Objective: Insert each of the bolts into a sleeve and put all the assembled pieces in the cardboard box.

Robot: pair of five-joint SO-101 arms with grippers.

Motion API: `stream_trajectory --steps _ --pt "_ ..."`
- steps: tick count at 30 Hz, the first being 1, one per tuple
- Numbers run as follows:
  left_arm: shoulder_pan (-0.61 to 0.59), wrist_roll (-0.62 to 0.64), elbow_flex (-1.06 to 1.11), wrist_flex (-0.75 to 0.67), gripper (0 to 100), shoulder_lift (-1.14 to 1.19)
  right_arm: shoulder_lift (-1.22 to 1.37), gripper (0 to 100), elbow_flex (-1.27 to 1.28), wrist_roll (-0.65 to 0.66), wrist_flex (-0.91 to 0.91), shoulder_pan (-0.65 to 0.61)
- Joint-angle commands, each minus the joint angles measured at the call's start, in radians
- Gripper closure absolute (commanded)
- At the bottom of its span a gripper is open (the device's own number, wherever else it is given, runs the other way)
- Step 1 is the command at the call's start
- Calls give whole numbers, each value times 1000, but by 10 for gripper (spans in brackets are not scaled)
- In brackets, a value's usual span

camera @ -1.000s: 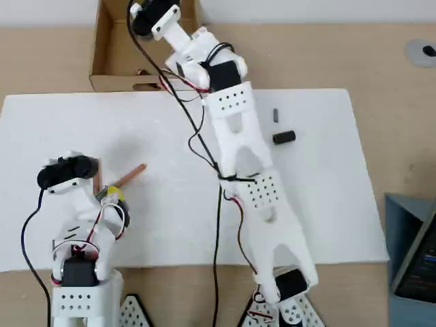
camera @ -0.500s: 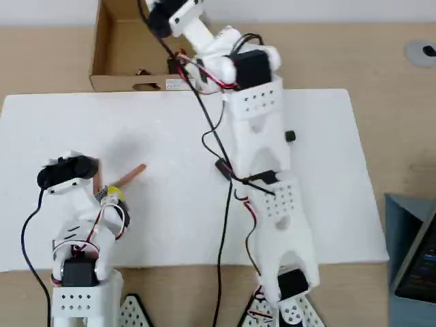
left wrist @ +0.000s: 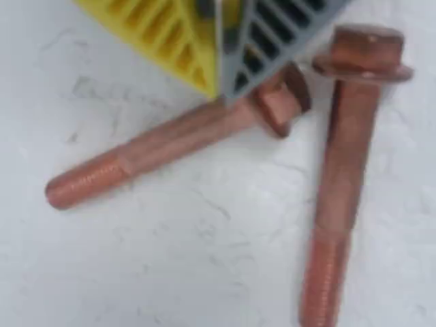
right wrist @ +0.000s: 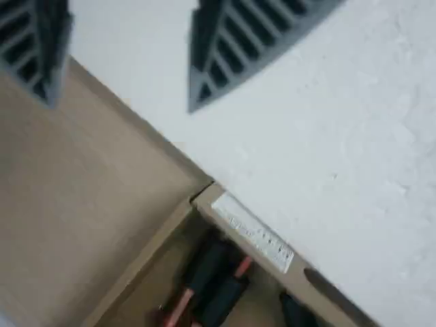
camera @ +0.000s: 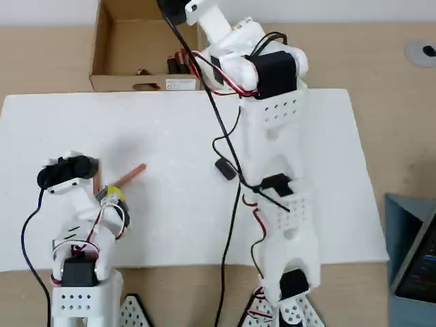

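Two copper bolts lie on the white mat: one slanted [left wrist: 170, 146] [camera: 131, 175], one beside it [left wrist: 344, 170] [camera: 97, 176]. My left gripper [left wrist: 221, 88] [camera: 109, 193], one finger yellow and one grey, is shut with its tip down next to the slanted bolt's head. The right arm stretches up the table to the cardboard box [camera: 102, 48]. My right gripper [right wrist: 122, 99] is open, with nothing between its grey fingers [right wrist: 231, 54], near the box's labelled corner [right wrist: 252, 235]. Black sleeves with bolts in them [right wrist: 211, 283] [camera: 177, 65] lie inside the box.
The white foam mat [camera: 163, 211] covers the middle of the wooden table. The right arm's white links [camera: 279, 177] and its cables cross the mat's right half. A grey device [camera: 412, 259] stands at the right edge, and a round grey fitting [camera: 422, 52] sits at the back right.
The right arm has swung to the right at the box, now covering the black sleeve and small part that lay on the mat's right side. The left arm has not moved.
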Motion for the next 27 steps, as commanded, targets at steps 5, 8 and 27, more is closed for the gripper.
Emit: stream_trajectory --steps 5,8,27 --pt "-9 0 3 -6 998 -8 -268 853 341 -11 23 18" --pt "-9 0 3 -6 998 -8 -364 853 532 -11 21 18" --pt "-9 0 3 -6 998 -8 -621 853 1392 -11 -11 68"
